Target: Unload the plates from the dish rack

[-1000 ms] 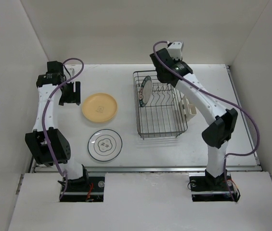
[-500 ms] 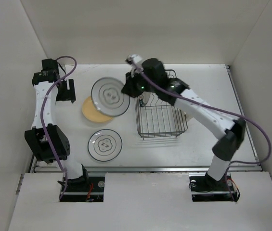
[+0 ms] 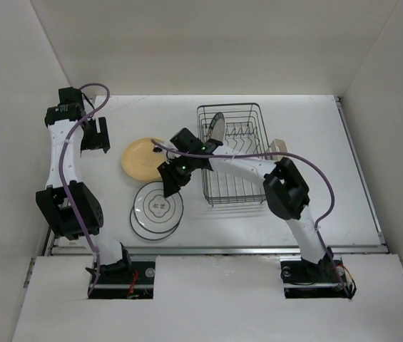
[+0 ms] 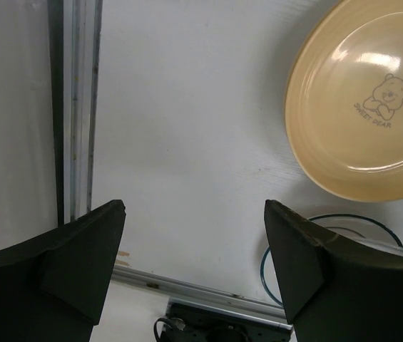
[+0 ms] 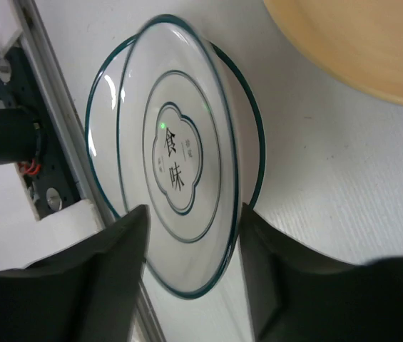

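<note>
Two white plates with thin dark rims lie stacked near the table's front. The upper plate [image 5: 180, 157] [image 3: 158, 205] rests a little off-centre on the lower plate [image 5: 257, 142]. My right gripper [image 5: 192, 214] [image 3: 169, 182] is open, its fingers standing apart on either side of the upper plate's back rim. The yellow-orange plate [image 3: 141, 158] [image 4: 365, 107] lies flat just behind them. In the dish rack [image 3: 238, 187] a dark-rimmed plate [image 3: 215, 128] stands on edge at the back left. My left gripper [image 4: 194, 206] [image 3: 95, 135] hangs open and empty over bare table left of the yellow plate.
A cream cutlery holder [image 3: 278, 149] hangs on the rack's right side. White walls close in the table on the left, back and right. A metal rail [image 4: 80, 107] runs along the table's left edge, and another rail [image 3: 215, 249] along the front.
My right arm swung the white plate from the rack to the left, lowered it onto the other white plate, and its jaws opened. The left arm barely moved.
</note>
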Available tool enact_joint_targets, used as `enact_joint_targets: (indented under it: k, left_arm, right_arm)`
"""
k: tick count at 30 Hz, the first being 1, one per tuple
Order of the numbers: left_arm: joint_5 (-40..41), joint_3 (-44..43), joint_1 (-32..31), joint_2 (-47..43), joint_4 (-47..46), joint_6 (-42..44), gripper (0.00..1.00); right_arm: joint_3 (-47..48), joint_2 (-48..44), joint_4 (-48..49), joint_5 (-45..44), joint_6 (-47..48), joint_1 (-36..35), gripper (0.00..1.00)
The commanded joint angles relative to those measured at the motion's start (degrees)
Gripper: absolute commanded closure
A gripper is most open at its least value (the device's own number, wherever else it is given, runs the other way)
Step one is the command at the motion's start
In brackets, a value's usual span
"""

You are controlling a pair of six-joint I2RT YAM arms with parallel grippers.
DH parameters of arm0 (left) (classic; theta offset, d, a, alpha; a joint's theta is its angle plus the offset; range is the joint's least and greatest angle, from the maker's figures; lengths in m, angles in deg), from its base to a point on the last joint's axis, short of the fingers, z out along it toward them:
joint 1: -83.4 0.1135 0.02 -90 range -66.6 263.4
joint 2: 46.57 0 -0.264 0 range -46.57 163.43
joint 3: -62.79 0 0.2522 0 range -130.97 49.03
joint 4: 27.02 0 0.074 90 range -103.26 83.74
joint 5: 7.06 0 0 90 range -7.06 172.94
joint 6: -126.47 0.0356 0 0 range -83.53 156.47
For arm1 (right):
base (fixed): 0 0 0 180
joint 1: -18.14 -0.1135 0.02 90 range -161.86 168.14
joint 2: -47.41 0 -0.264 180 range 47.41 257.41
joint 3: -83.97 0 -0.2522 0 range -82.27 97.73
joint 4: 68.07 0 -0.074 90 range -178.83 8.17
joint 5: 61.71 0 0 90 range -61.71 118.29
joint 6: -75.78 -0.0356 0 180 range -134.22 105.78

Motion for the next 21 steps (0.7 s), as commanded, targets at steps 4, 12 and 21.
enact_joint_targets:
  k: [4,12,21]
  left_arm:
    - [0.1,0.3,0.0,-2.3,0.5,0.6,0.23]
    - [-1.0,0.3,0.0,-2.3,0.5,0.6,0.23]
    - [-1.0,0.8,0.0,-2.3,0.5,0.6,0.23]
  right_arm:
    - [5.8,-1.6,-5.1,-10.1,5.0,-4.3,0.18]
    - [7.8,-9.5,-5.1,-37.6,5.0,-5.4,0.12]
    - [9.5,-15.6,-6.4,-58.5,-7.8,2.7,0.12]
